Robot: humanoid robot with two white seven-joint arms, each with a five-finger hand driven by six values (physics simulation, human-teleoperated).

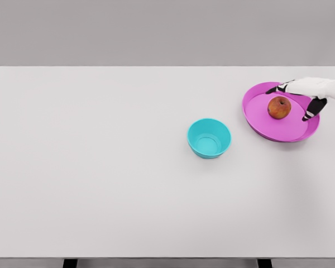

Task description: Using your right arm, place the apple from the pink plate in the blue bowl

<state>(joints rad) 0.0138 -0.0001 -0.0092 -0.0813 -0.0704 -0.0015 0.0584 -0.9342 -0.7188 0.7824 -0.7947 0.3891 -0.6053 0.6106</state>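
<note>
A red-brown apple (279, 107) lies on the pink plate (268, 127) at the right side of the white table. My right hand (293, 100) comes in from the right edge and hovers over the plate, its dark-tipped fingers (310, 113) spread around the apple's far and right sides without closing on it. The blue bowl (209, 138) stands empty left of the plate, near the table's middle. My left arm is out of sight.
The white table (100, 167) spans nearly the whole view, with its front edge near the bottom and a grey wall behind it.
</note>
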